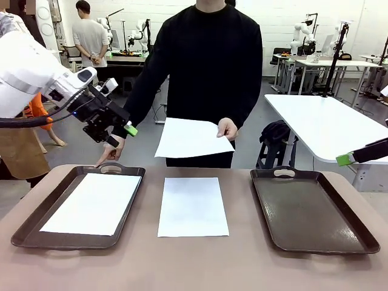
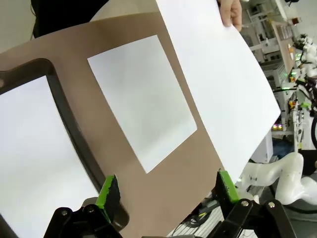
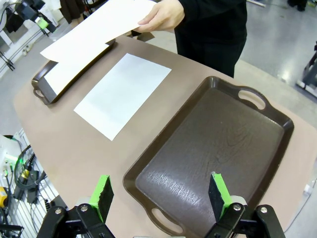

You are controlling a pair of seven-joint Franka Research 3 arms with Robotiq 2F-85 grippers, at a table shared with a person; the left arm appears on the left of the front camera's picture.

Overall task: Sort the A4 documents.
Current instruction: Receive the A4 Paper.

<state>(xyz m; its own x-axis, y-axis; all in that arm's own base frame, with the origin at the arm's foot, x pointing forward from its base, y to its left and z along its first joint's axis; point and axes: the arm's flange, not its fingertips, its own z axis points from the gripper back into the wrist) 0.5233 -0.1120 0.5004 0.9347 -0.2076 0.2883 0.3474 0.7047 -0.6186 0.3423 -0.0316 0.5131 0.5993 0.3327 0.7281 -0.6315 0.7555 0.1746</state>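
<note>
Your left gripper [image 1: 121, 136] hangs open and empty above the far end of the left tray [image 1: 60, 242], right gripper [image 3: 159, 186] open by the right tray [image 1: 309, 212]; one A4 sheet [image 1: 91, 203] lies in the left tray, second sheet [image 1: 193, 206] on the table [image 1: 194, 264] between trays, third sheet [image 1: 191, 138] in the person's hand [image 1: 227, 128].

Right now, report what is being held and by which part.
The left gripper and right gripper are open, holding nothing. The person's hand holds one A4 document above the table by an edge near a corner.
</note>
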